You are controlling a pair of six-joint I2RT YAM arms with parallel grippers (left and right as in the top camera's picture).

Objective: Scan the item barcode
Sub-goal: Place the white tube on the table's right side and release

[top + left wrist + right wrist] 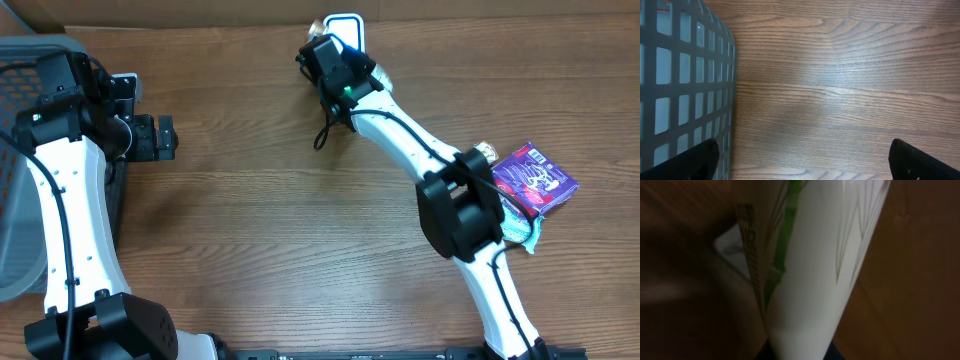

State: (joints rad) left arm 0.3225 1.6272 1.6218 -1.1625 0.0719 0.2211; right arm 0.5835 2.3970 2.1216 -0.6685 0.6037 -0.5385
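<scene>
Though overhead barely shows it, right pincer [330,45] grips white pack [810,270]; left pincer [810,160] gapes.

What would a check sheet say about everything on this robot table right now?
Surface: brown wooden table, no spills seen.
Job's things: white tube with green stripes, held near the table's far edge; no barcode visible.
Clutter: purple box at the right, lying on a bluish-green thing; grey basket at the left.
Tools: left tool open and empty, beside the basket; right tool shut on the white tube.
Cables: black cable loops beside the right arm.
Surroundings: nothing seen.
</scene>
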